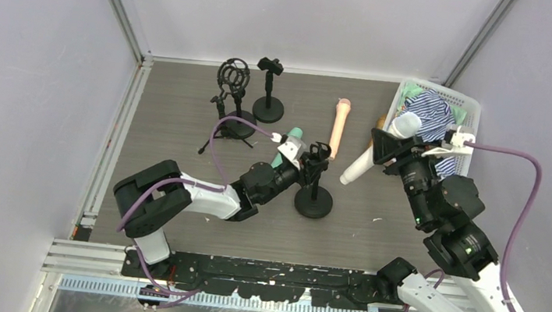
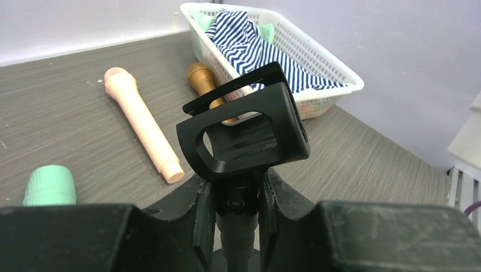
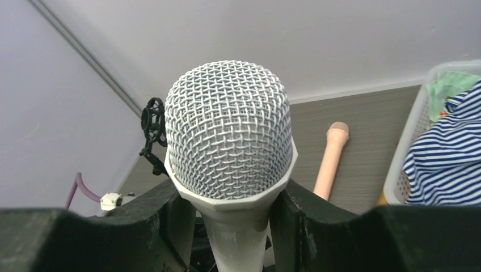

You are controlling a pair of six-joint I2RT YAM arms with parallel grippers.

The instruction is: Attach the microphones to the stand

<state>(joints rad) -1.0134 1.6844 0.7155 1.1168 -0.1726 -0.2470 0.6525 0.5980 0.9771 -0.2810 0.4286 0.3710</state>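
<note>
My left gripper (image 1: 309,165) is shut on the neck of a black stand (image 1: 313,201) just under its empty clip (image 2: 244,130); the wrist view shows the fingers (image 2: 199,215) pressed on both sides. My right gripper (image 1: 393,147) is shut on the white microphone (image 1: 366,160), held tilted above the table to the right of that stand, its mesh head (image 3: 230,136) towards the camera. The mint green microphone (image 1: 288,146) lies beside the left gripper. The peach-pink microphone (image 1: 339,126) lies behind the stand. The golden-brown microphone (image 2: 202,77) lies by the basket, mostly hidden in the top view.
A white basket (image 1: 468,107) with striped cloth stands at the back right. A black tripod stand with a shock mount (image 1: 233,79) and a second round-base stand with a clip (image 1: 269,86) stand at the back left. Walls enclose the table on three sides.
</note>
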